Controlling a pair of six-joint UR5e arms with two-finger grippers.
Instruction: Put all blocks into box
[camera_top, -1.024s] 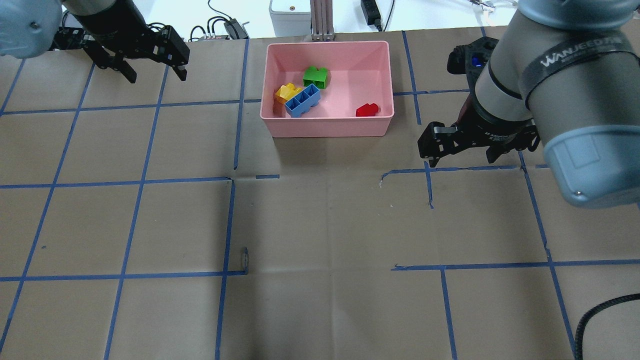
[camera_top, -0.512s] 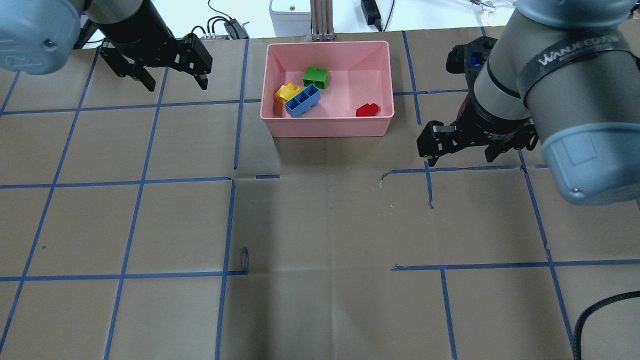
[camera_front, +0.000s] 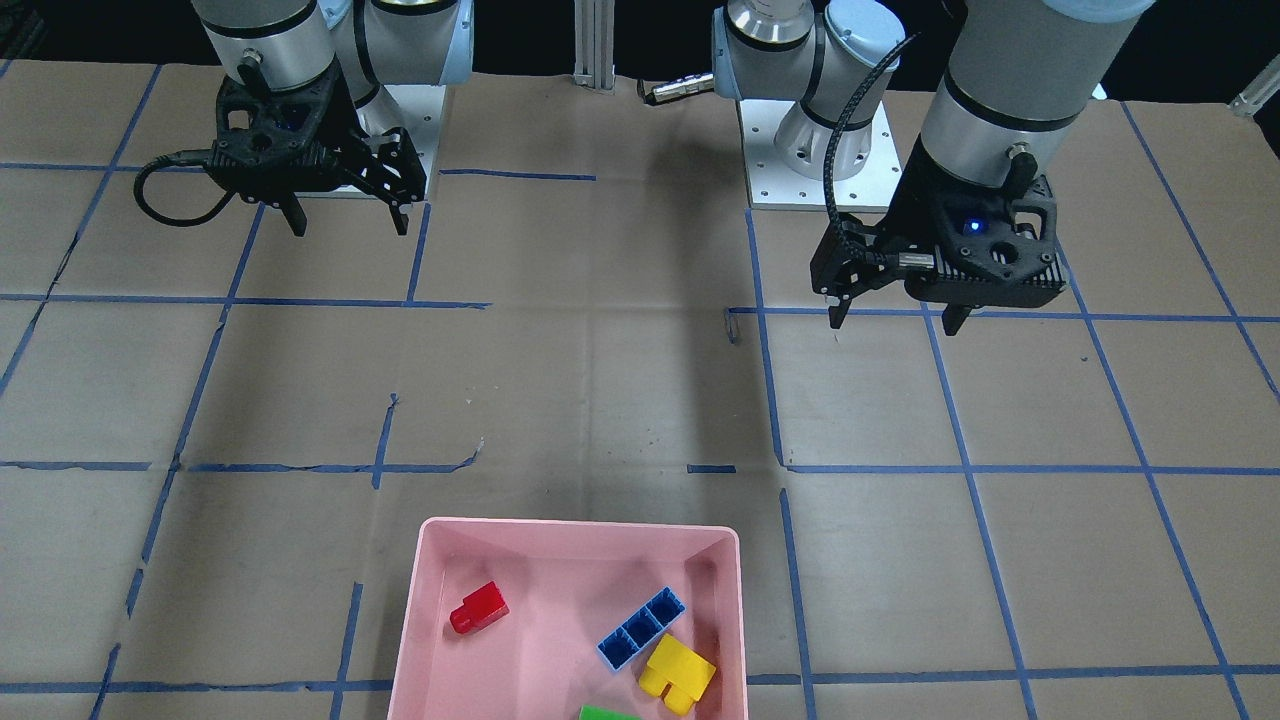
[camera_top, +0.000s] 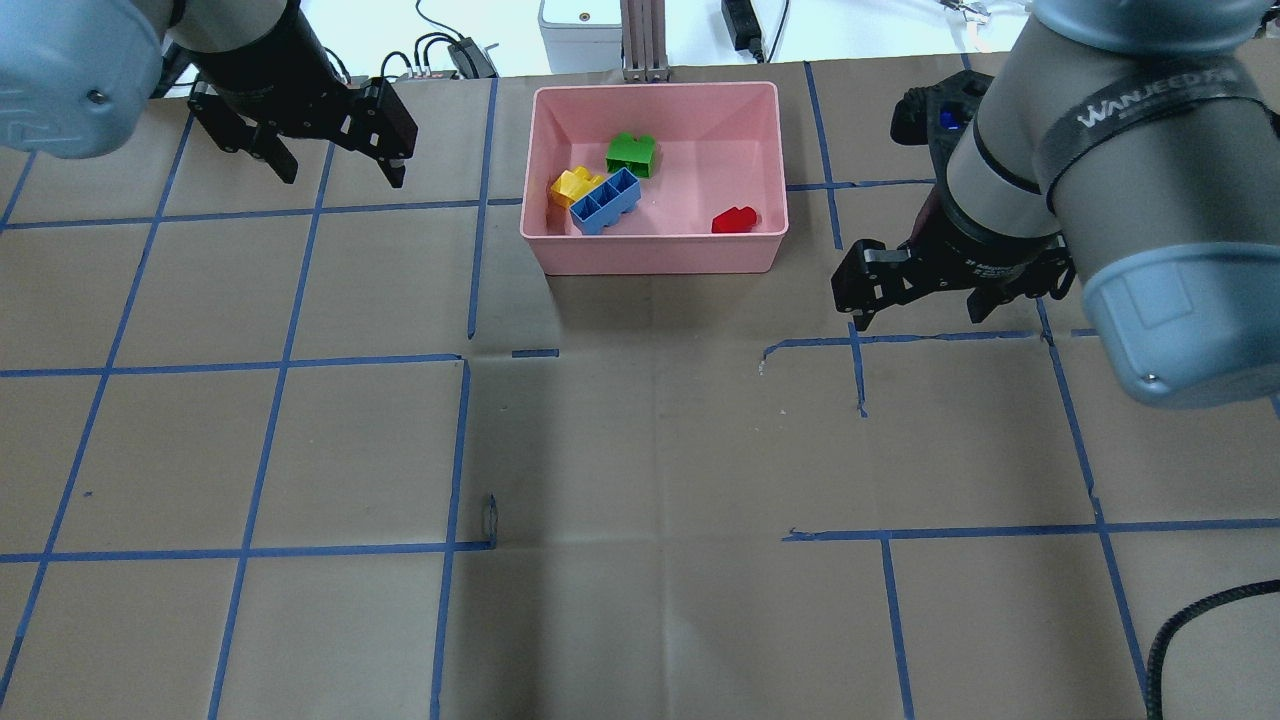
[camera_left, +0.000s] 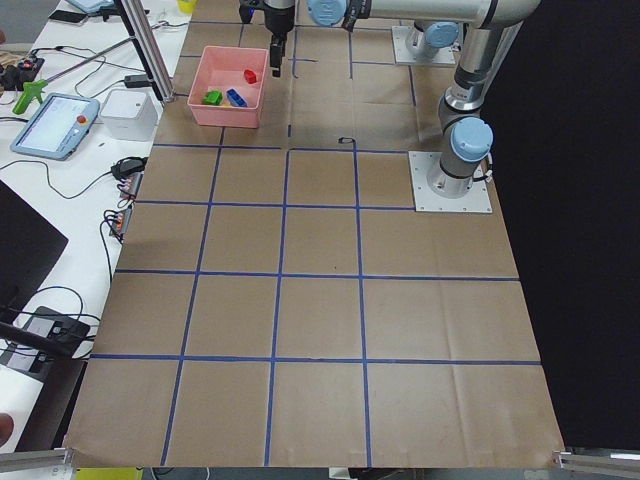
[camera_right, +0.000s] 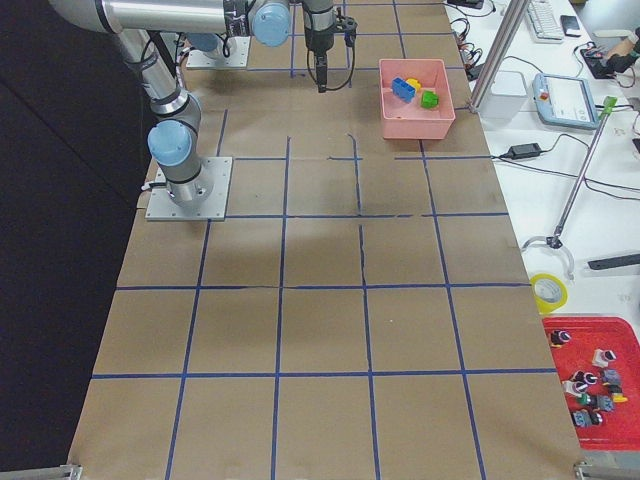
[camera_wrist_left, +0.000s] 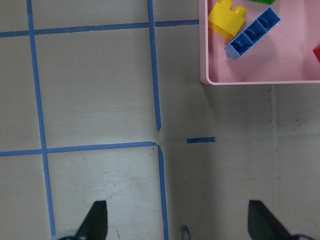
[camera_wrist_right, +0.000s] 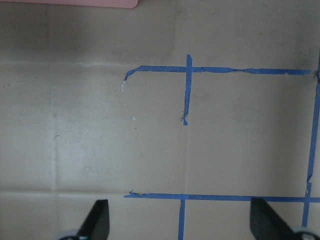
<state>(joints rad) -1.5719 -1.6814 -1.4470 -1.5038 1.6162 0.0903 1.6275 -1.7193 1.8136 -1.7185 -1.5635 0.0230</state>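
Note:
The pink box (camera_top: 652, 256) stands at the far middle of the table and also shows in the front view (camera_front: 575, 528). Inside it lie the green block (camera_top: 631, 154), the yellow block (camera_top: 572, 186), the blue block (camera_top: 605, 201) with its hollow side up, and the red block (camera_top: 735, 220). My left gripper (camera_top: 340, 172) hangs open and empty, left of the box. Its wrist view shows the box's corner (camera_wrist_left: 205, 75) at the top right. My right gripper (camera_top: 922, 318) hangs open and empty, right of the box and nearer to me.
Brown paper with a blue tape grid covers the table. A grey control box (camera_top: 585, 25), an aluminium post (camera_top: 645, 40) and cables lie behind the box at the far edge. A red tray of small parts (camera_right: 590, 375) sits on the side bench.
My left gripper moved right toward the box, then drifted slightly back left. My right gripper barely shifted. The blocks and the box have not moved.

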